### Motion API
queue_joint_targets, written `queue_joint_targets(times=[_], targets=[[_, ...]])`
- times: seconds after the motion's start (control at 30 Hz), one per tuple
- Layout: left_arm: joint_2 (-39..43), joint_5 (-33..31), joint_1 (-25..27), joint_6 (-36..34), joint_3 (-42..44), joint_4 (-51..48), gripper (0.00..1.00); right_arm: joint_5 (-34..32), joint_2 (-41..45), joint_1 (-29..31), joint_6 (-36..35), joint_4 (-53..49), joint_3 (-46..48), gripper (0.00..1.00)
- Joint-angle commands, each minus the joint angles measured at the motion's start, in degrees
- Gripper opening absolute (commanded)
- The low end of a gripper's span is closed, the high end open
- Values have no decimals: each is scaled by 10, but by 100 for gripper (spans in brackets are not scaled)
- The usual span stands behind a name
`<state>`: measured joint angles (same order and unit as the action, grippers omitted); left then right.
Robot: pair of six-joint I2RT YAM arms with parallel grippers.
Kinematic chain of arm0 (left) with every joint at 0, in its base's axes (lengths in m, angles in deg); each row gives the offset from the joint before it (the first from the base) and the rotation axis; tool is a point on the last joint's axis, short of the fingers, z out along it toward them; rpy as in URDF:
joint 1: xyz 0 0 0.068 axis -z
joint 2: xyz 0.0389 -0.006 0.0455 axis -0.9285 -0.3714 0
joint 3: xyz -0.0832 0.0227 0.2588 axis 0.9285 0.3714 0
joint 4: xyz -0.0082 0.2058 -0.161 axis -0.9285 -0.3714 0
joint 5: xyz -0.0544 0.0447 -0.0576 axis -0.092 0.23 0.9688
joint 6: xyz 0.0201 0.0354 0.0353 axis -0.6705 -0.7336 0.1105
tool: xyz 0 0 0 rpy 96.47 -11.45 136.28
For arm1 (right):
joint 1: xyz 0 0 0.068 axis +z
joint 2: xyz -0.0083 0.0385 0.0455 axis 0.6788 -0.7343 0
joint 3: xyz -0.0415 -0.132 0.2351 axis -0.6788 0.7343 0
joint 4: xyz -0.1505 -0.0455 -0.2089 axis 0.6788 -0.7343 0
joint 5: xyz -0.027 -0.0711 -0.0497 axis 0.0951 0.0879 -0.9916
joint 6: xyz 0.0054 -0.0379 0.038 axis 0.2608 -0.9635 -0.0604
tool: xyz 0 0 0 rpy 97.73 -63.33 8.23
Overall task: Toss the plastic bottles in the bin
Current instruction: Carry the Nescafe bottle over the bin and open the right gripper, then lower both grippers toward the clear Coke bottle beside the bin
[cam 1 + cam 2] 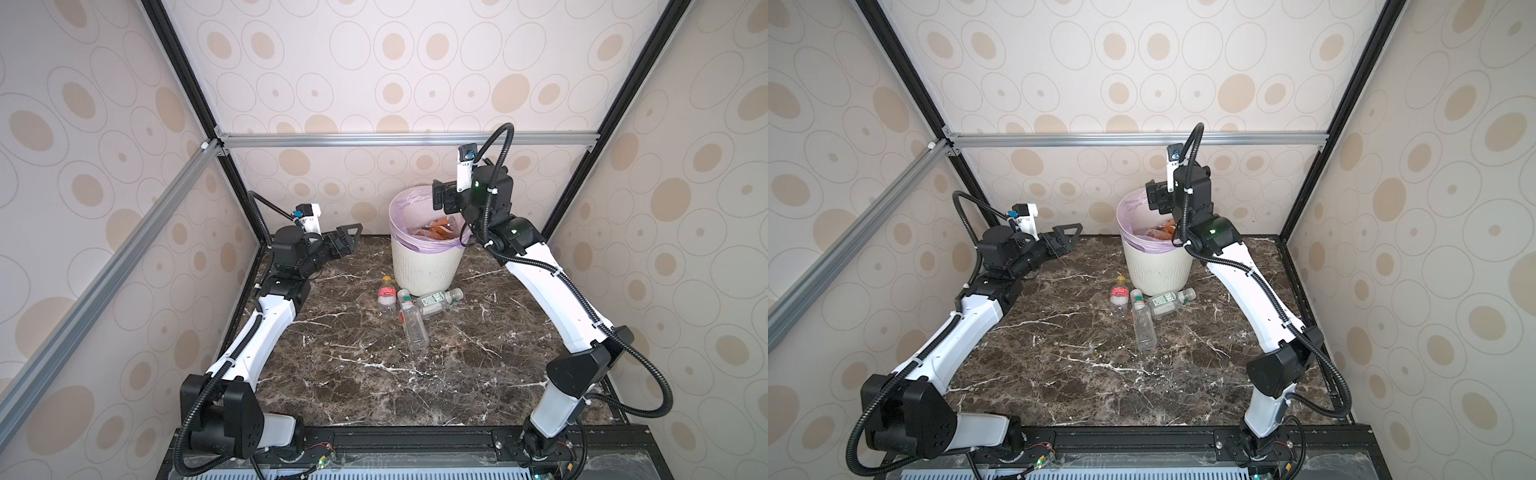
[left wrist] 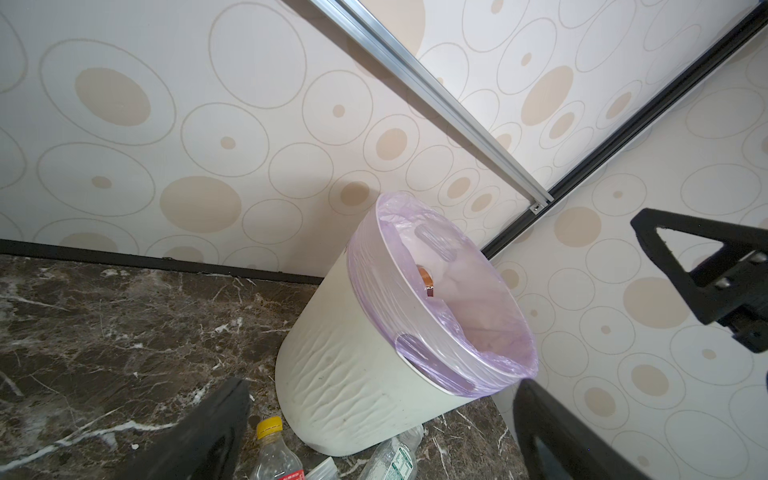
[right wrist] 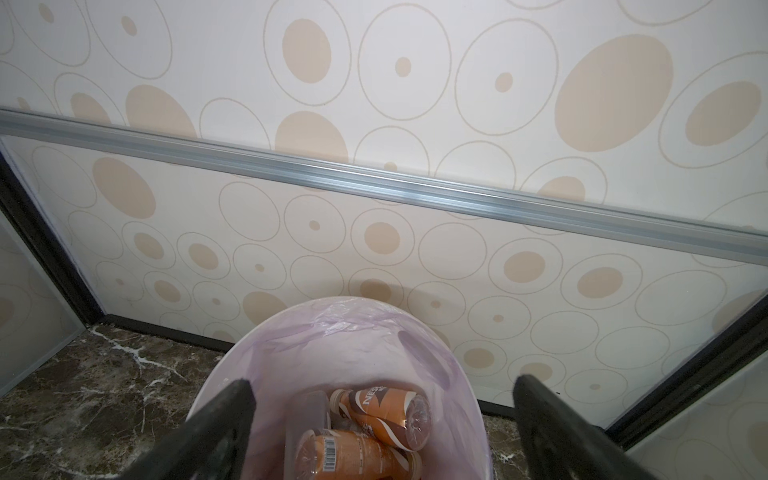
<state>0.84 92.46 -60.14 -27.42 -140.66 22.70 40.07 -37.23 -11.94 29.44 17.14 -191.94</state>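
Observation:
The off-white ribbed bin [image 1: 422, 266] [image 1: 1154, 270] [image 2: 353, 382] with a lilac liner [image 3: 332, 349] stands at the back of the marble table. Brown-orange bottles [image 3: 382, 409] [image 1: 436, 230] lie inside it. In front of it lie three plastic bottles in both top views: a yellow-capped, red-labelled one [image 1: 386, 293] [image 1: 1119, 293] [image 2: 274, 453], a clear one [image 1: 412, 322] [image 1: 1144, 326] and a green-white labelled one [image 1: 436, 299] [image 1: 1169, 300] [image 2: 395, 457]. My right gripper [image 1: 442, 197] [image 1: 1156, 197] [image 3: 382, 384] hangs open and empty above the bin. My left gripper [image 1: 347, 241] [image 1: 1067, 237] [image 2: 380, 395] is open and empty, left of the bin.
The patterned back wall [image 1: 374, 174] stands close behind the bin, with an aluminium rail [image 1: 407, 139] across it. Black frame posts [image 1: 241, 183] stand at the back corners. Bare marble table [image 1: 374, 374] stretches from the bottles to the front edge.

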Motion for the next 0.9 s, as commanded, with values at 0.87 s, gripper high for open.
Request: queue_joint_targets(times=[0.87], targets=[[-145,-146,145,-107,-42,-292,99,56,353,27,79,48,612,99]])
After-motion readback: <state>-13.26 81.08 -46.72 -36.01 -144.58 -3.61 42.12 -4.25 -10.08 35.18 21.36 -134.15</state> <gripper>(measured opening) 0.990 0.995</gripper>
